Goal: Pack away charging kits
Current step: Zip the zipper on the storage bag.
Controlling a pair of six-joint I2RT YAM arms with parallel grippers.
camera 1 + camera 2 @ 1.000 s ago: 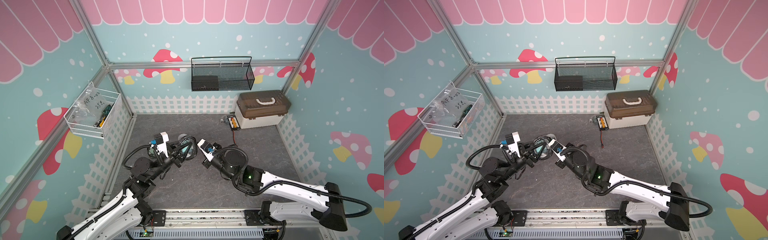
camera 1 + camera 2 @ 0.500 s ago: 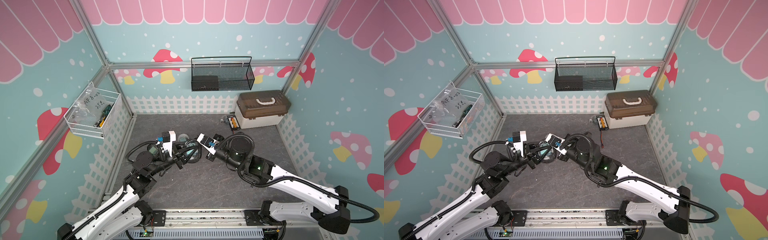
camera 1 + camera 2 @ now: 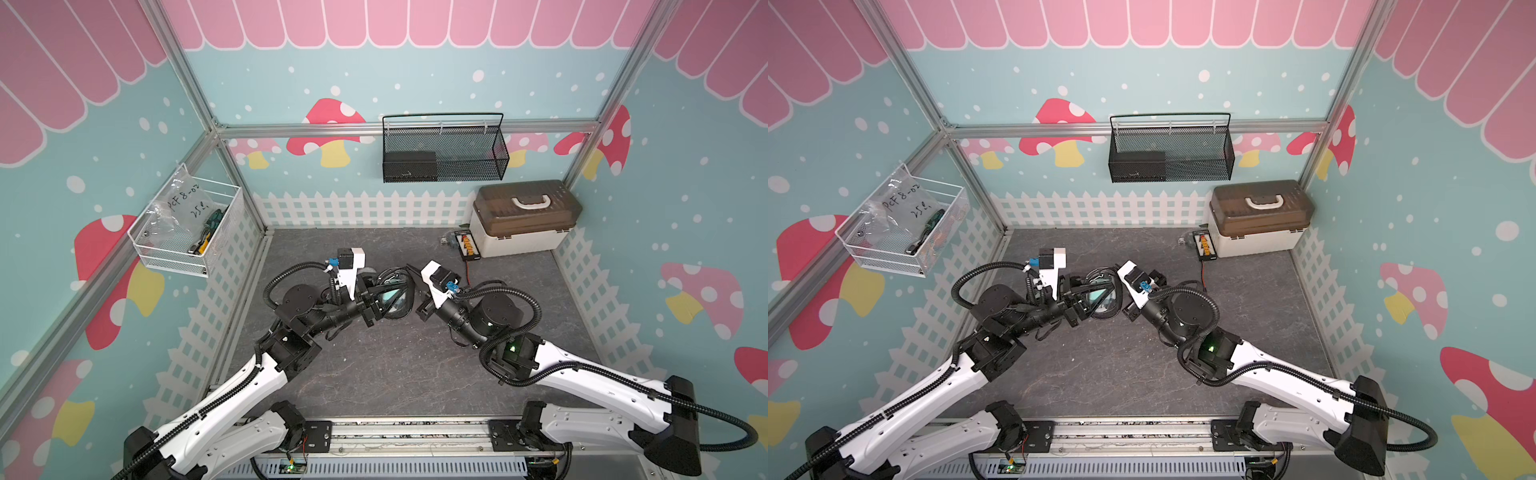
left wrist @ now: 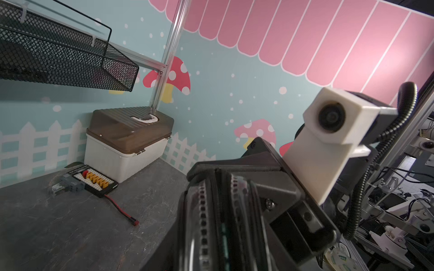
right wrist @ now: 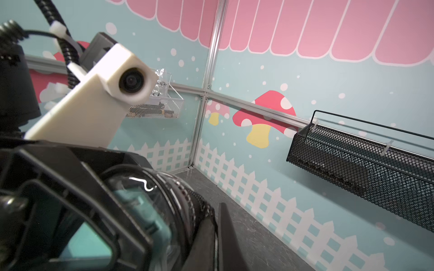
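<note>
A black-rimmed oval pouch [image 3: 392, 297] [image 3: 1102, 297] hangs above the middle of the grey floor between my two grippers. Through its clear window a teal cube charger [image 5: 141, 211] shows inside. My left gripper [image 3: 384, 300] [image 4: 211, 234] has a jaw on either side of the pouch [image 4: 206, 211]. Whether the jaws press on it does not show. My right gripper [image 3: 412, 286] [image 5: 217, 234] is shut on the pouch's rim at the opposite edge. No cable can be made out.
A beige box with a brown lid [image 3: 523, 224] stands at the back right, shut. Beside it lies a black board with orange connectors [image 3: 467, 246] and a red wire. A black mesh basket [image 3: 444, 153] hangs on the back wall. A white wire basket [image 3: 187, 232] hangs on the left wall.
Both grippers and the pouch between them have shifted to the right, toward the middle of the floor. The right arm's elbow has drawn back to the right.
</note>
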